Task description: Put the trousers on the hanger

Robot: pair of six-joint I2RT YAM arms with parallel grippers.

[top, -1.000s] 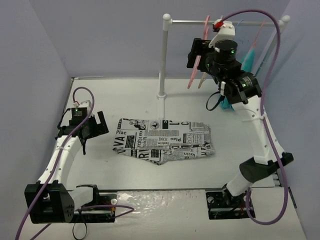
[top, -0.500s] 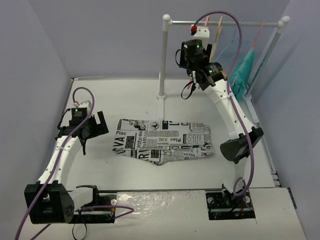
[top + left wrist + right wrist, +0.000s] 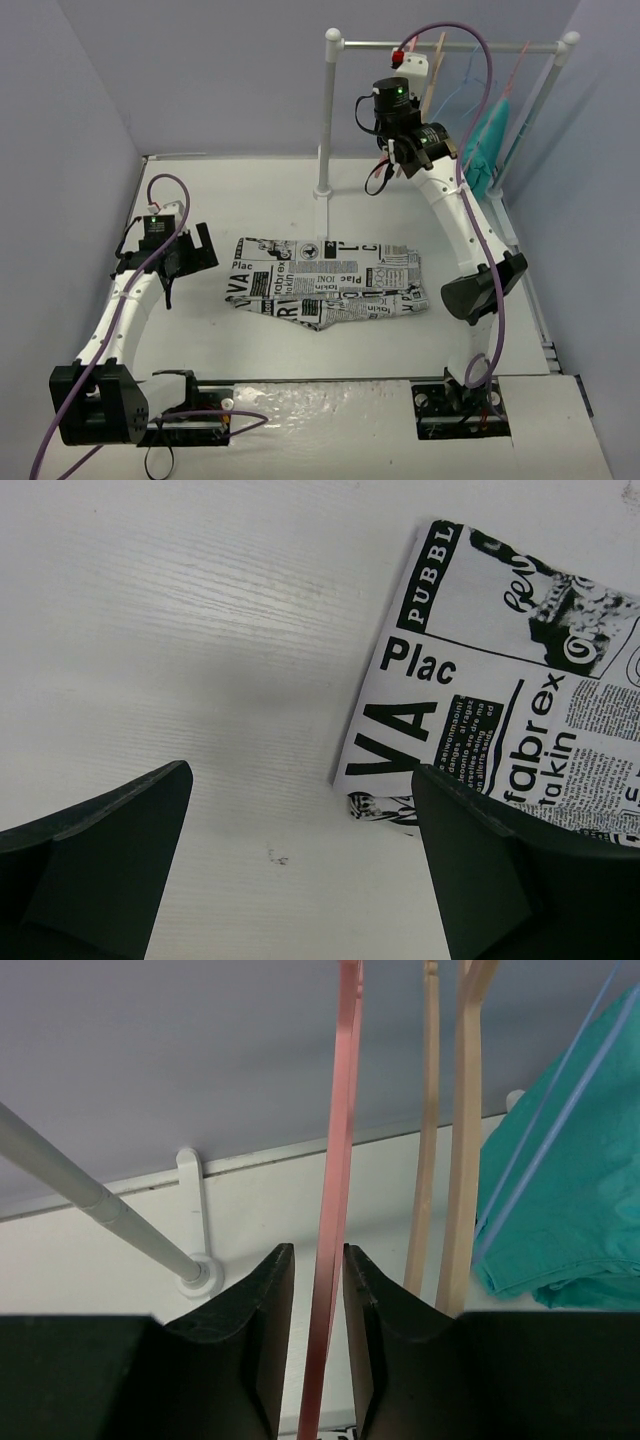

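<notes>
While the top external view takes in both arms, it shows the left gripper (image 3: 185,265) spread wide and empty over the white table (image 3: 250,190) at the left. One pair of white newspaper-print fabric trousers (image 3: 330,280) lies flat at the centre, just right of that gripper. The right arm (image 3: 455,210) reaches up to the white clothes rack (image 3: 325,120) at the upper right. There hang a tan wooden-looking hanger (image 3: 435,65) and one plain teal garment (image 3: 488,135).

In the left wrist view, two dark fingers (image 3: 110,830) stand far apart at the lower corners and hold nothing. A corner of the trousers (image 3: 500,700) fills the upper right.

In the right wrist view, the right gripper (image 3: 318,1252) has its jaws drawn narrow around one thick pink plastic hanger (image 3: 343,1110), which runs upright through the centre. One finger lies against it and a thin gap shows on the other side, so I cannot tell whether it is clamped. To the right are two tan strips (image 3: 428,1140), two thin blue wire lines (image 3: 560,1120) and the teal garment (image 3: 570,1190).
</notes>
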